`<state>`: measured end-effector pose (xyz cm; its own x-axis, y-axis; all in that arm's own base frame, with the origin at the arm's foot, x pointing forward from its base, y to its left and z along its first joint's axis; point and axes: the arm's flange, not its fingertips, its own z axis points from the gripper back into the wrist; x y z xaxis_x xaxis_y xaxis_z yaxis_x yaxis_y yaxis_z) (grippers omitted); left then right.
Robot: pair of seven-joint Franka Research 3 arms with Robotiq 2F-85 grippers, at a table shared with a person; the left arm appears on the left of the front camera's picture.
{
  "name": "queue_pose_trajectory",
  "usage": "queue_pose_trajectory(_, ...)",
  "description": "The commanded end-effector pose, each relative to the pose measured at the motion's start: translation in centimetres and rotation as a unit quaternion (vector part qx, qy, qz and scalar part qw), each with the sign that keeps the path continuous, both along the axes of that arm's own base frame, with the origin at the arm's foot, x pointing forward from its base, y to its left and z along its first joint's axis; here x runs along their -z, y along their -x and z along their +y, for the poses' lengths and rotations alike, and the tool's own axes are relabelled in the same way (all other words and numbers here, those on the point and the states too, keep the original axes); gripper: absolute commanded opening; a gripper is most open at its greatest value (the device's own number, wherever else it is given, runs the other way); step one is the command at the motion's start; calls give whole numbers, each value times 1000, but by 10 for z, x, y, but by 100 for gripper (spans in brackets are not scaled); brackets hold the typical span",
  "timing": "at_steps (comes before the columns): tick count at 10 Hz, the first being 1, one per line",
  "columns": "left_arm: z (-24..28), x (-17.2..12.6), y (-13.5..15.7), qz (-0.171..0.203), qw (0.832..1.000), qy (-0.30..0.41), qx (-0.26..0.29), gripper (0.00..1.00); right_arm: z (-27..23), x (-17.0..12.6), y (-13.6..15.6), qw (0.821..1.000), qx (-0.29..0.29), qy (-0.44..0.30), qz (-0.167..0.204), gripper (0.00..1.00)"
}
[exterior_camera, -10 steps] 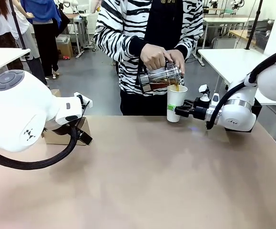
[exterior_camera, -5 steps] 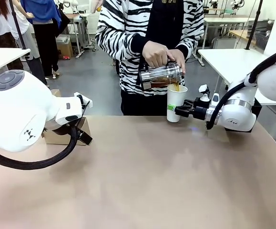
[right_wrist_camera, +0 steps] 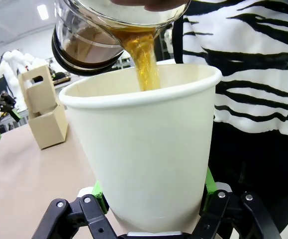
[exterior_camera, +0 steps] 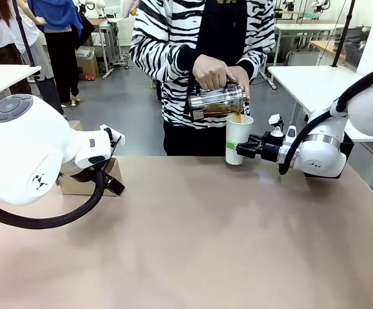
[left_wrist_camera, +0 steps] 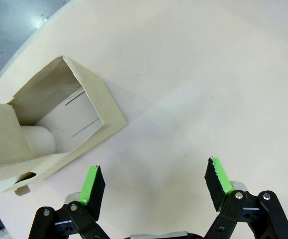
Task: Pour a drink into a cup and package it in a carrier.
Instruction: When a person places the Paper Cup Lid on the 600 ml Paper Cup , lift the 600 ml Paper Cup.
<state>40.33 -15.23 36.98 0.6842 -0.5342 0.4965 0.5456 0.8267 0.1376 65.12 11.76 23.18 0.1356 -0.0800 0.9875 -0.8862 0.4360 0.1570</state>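
Right wrist view: the amber-brown drink (right_wrist_camera: 144, 59) falls in a narrow stream from the tilted clear glass jug (right_wrist_camera: 91, 37) into the open top of the white paper cup (right_wrist_camera: 144, 149), which stands upright close to the lens. The right gripper (right_wrist_camera: 153, 193) is clamped on the cup's lower part, a green pad pressed against each side. The front view puts the cup at the far edge of the table (exterior_camera: 205, 238), right of the middle, gripped from the right side, with the jug's spout just over its rim and the person's hands (exterior_camera: 213, 72) wrapped around the jug; whether the cup's base rests on the table cannot be told. The brown cardboard carrier (left_wrist_camera: 59, 124) sits well apart from it, at the table's left side. The left gripper (left_wrist_camera: 156, 181) hangs over bare tabletop just beside the carrier, jaws spread wide with nothing between them.
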Motion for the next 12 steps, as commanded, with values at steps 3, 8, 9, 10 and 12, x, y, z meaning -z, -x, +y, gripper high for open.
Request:
queue_pose_trajectory(3,0,0,0,0,1000,1,0,100,1,-3,0,1000,0,-7,1,80)
queue_pose_trajectory(8,0,0,0,0,1000,1,0,100,1,-3,0,1000,0,-7,1,80)
queue_pose_trajectory(9,0,0,0,0,1000,1,0,100,1,-3,0,1000,0,-7,1,80)
queue_pose_trajectory(10,0,0,0,0,1000,1,0,100,1,-3,0,1000,0,-7,1,80)
queue_pose_trajectory(12,0,0,0,0,1000,1,0,100,1,-3,0,1000,0,-7,1,80)
